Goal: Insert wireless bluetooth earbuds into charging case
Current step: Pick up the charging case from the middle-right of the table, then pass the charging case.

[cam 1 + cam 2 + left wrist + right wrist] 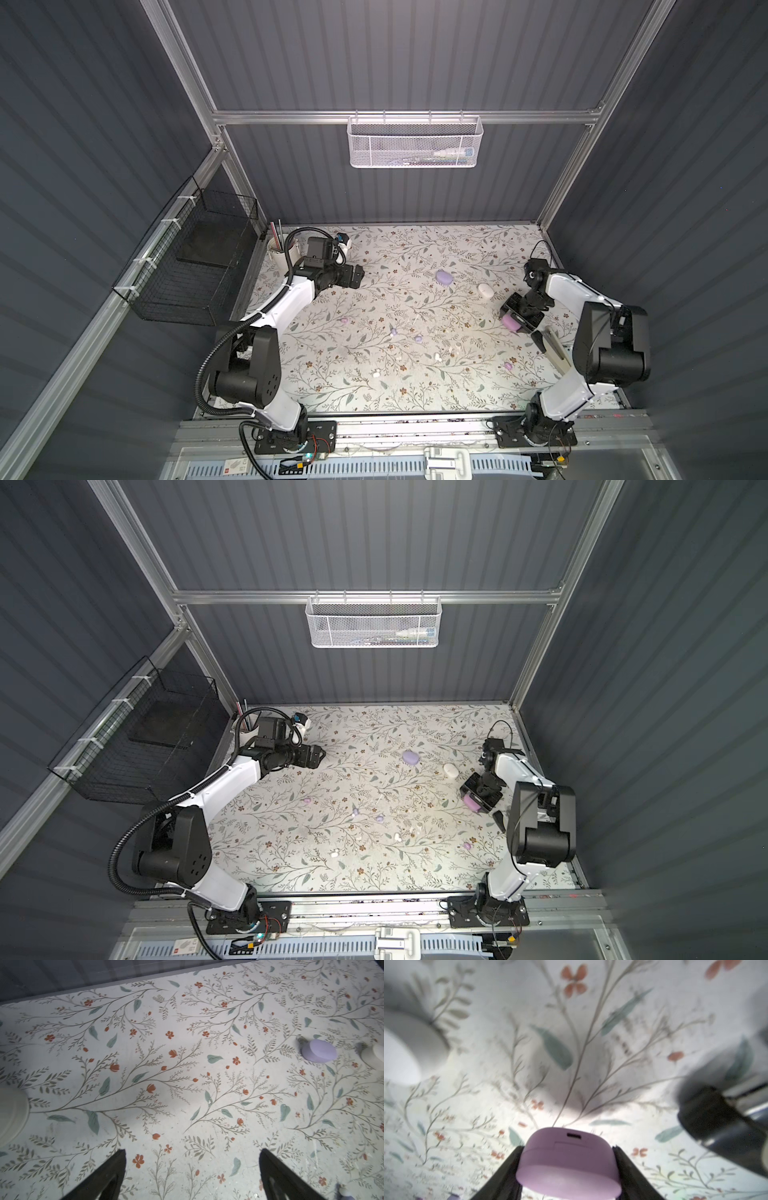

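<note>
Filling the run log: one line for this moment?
left gripper: open, empty | right gripper: shut on pink case | lavender case, white case: on table | earbuds: loose on table

Dark grey ribbed wall panels (pixel 395 62) close the cell on three sides, held in an aluminium frame (pixel 291 117). A white mesh basket (pixel 415 145) hangs from the back crossbar. A black wire basket (pixel 187 282) is tied to the left rail. The table (pixel 457 386) has a pale covering printed with leaves and flowers, brightest near its front edge.
</note>
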